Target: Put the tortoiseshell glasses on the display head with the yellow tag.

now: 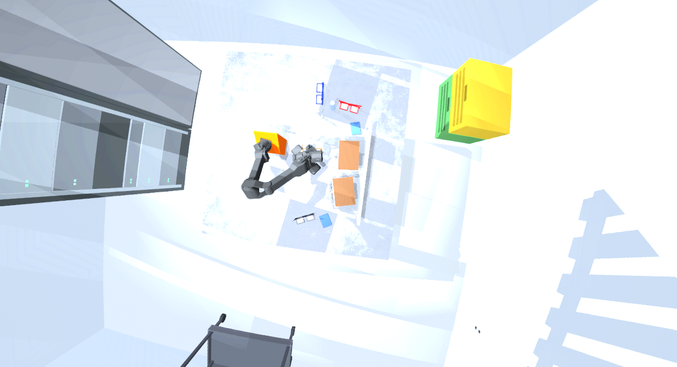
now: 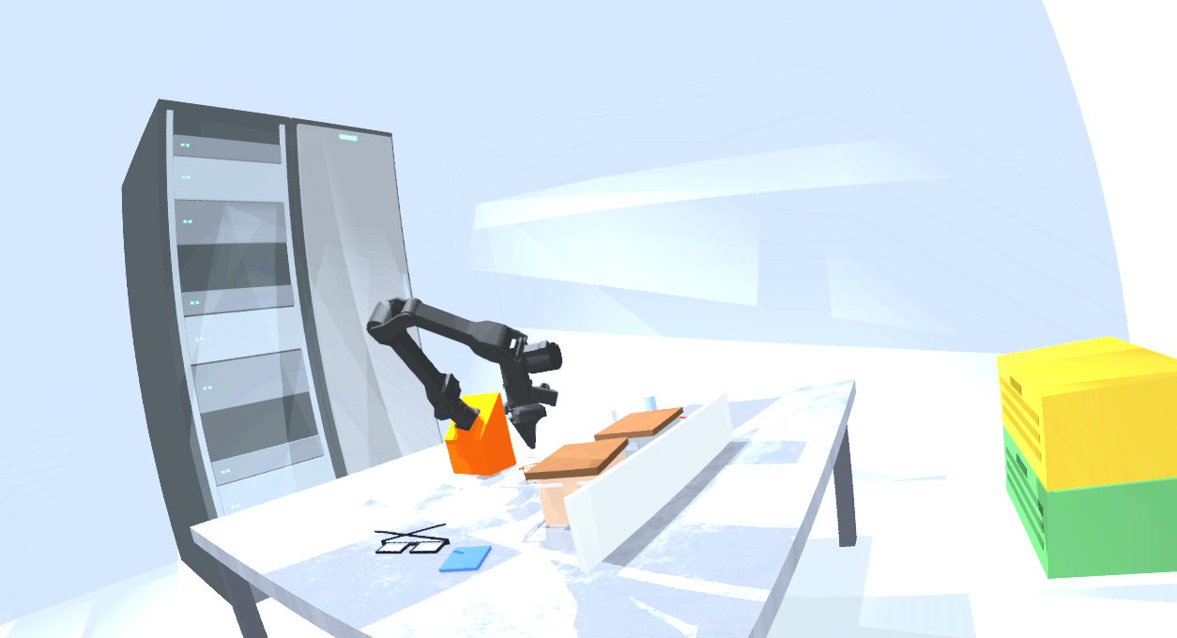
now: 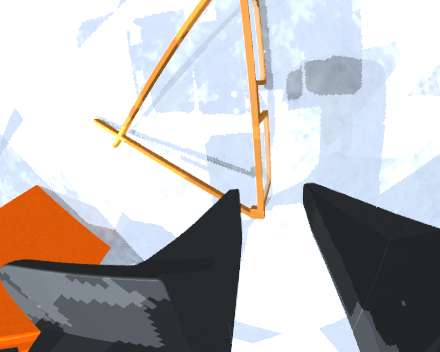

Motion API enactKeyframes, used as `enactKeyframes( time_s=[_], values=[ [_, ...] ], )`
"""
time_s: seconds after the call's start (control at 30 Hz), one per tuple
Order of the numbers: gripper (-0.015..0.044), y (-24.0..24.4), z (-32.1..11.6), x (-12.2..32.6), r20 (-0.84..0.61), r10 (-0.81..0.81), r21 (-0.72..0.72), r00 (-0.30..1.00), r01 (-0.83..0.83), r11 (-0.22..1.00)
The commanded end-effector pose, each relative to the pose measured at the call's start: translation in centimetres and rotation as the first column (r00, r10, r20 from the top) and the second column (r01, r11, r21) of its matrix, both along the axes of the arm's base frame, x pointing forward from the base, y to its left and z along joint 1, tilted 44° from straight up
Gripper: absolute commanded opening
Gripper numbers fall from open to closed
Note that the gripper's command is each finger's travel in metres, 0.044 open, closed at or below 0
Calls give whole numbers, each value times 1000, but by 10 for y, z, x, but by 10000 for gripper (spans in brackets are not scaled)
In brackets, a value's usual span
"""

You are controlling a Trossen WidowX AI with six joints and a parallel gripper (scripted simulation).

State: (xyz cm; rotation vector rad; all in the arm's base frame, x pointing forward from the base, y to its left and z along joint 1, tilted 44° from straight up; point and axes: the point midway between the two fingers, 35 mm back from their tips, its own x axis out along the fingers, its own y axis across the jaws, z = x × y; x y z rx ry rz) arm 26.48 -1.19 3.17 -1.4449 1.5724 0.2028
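Tortoiseshell glasses (image 3: pixel 258 145), orange-framed: one pair, on the table (image 2: pixel 247 543), below the claw (image 3: pixel 271 195) (image 2: pixel 531 444), temples crossed; one hinge corner appears between the fingertips in the wrist view. Claw: partly open, released, grasping nothing. Display heads: two, brown-topped (image 1: pixel 349 155) (image 2: pixel 638 422) and (image 1: pixel 344 191) (image 2: pixel 576 458), beyond the claw from the orange base block (image 1: pixel 280 144) (image 2: pixel 481 457) (image 3: pixel 31 240). Black glasses (image 1: pixel 303 218) (image 2: pixel 411 544): one pair, well apart from the claw.
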Motion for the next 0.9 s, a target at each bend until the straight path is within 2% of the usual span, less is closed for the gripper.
enactKeyframes(
  time_s=[0.0,0.87],
  values=[
    [120,-1,-1,-3,-14,2,-1,1000,-2,1000],
    [120,-22,-23,5,-15,2,1,1000,-2,1000]
  ],
)
